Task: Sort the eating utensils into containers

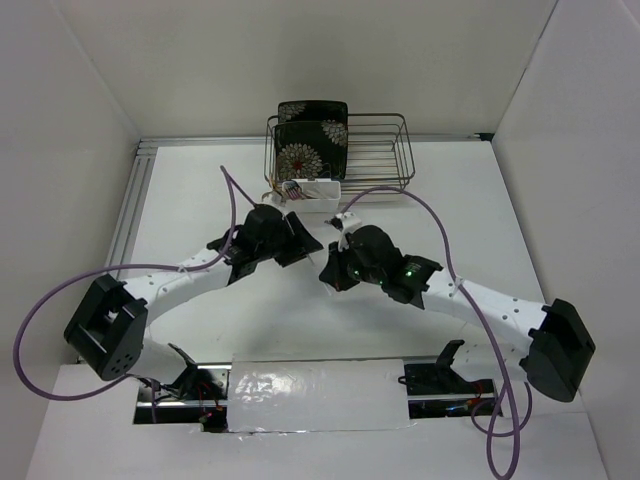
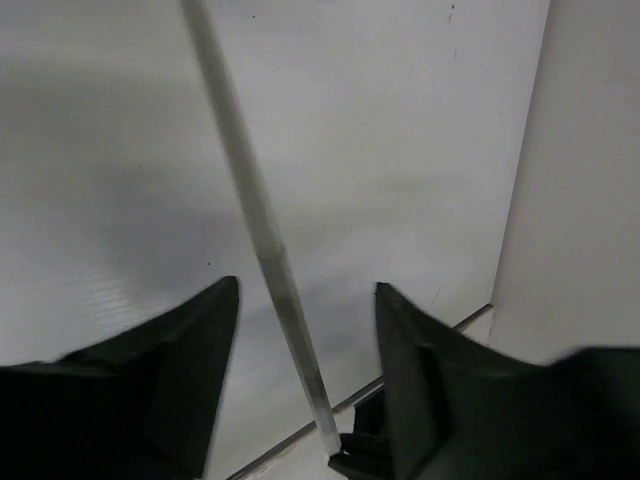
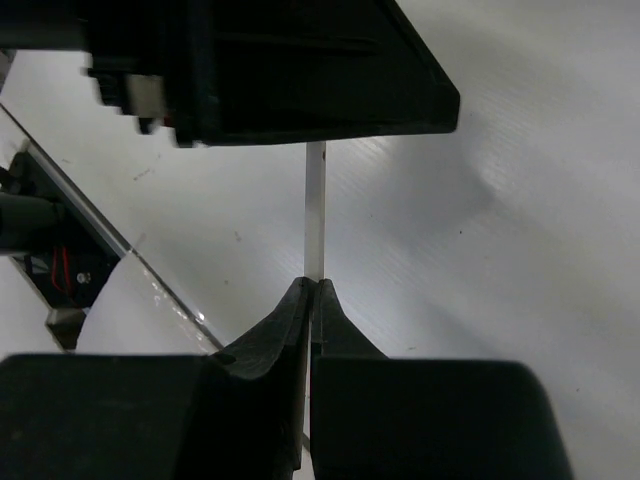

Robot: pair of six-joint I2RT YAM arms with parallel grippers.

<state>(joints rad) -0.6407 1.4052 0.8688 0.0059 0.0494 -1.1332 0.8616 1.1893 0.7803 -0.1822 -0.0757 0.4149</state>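
**Chopstick handover, judged to be under way.** The chopstick point(image 3: 315, 210) is being pinched between the closed tips of the right gripper point(image 3: 312, 285). The left gripper point(image 2: 307, 285) is being held with its jaws wide apart astride it, neither side touching. In the left wrist view the chopstick is running from 11 o'clock down to 6 o'clock. The white tub point(image 1: 318, 190) is lying at 12 o'clock of both grippers, against the wire rack point(image 1: 405, 150).

**Risk:** if the right pinch is being released before the left jaws are being closed, the chopstick is likely to be dropped onto the table point(image 1: 480, 230). An off-centre closure may be levering it askew.
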